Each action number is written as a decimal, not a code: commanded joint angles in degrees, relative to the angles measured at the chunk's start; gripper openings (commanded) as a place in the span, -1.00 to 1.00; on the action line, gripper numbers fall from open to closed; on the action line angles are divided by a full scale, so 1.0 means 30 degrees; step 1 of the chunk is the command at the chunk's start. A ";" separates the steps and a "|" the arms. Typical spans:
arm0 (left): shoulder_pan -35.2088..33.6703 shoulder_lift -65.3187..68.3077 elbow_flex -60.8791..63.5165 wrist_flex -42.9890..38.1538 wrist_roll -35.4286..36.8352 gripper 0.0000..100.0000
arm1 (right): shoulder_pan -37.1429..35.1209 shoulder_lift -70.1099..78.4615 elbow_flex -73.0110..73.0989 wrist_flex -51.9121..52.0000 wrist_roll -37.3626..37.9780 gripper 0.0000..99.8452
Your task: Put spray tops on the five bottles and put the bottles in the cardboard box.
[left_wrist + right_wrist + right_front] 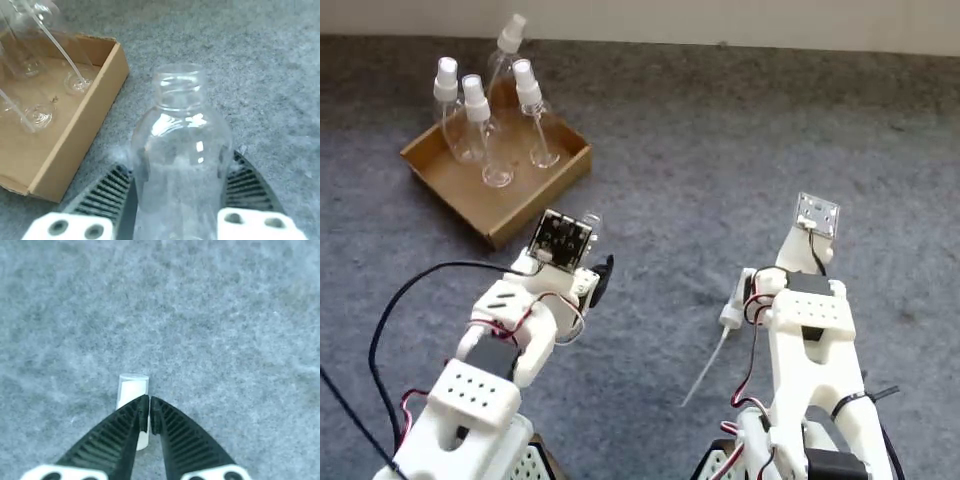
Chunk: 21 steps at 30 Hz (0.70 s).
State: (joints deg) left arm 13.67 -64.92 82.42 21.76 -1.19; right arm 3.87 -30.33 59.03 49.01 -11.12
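A grey carpeted bench (pixel 720 150) is seen from above. At about 10 o'clock sits the open cardboard box (pixel 545 198), with four clear bottles (pixel 492 150) standing inside it, each fitted with a white spray top. Just beside the box's near corner, toward 9 o'clock from the centre, the left gripper (pixel 177 187) is clamped around the body of the fifth bottle (pixel 180 140). This bottle is clear, its threaded neck is open with no top on it, and it is outside the box. At about 4 o'clock, well apart from the box, the right gripper (pixel 149 412) is shut and empty just above the last spray top (pixel 133 385). Its thin dip tube (pixel 705 370) trails toward 6 o'clock.
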 commanded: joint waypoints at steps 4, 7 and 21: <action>0.0249 -0.4469 0.1538 -0.0498 0.0147 -0.88 | -0.0190 -0.0425 -0.0103 -0.0425 -0.0029 -0.98; 0.0249 -0.6286 0.2330 -0.0498 0.0147 -0.88 | -0.0190 -0.0425 -0.0103 -0.0396 -0.0176 -0.98; 0.0249 -1.3114 0.4908 -0.0381 0.0147 -0.88 | -0.2945 -0.0425 -0.0249 -0.0366 -0.0205 -0.98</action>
State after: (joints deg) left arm 13.76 -101.93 96.04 21.58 -1.19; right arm -2.20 -30.33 59.03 49.01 -11.12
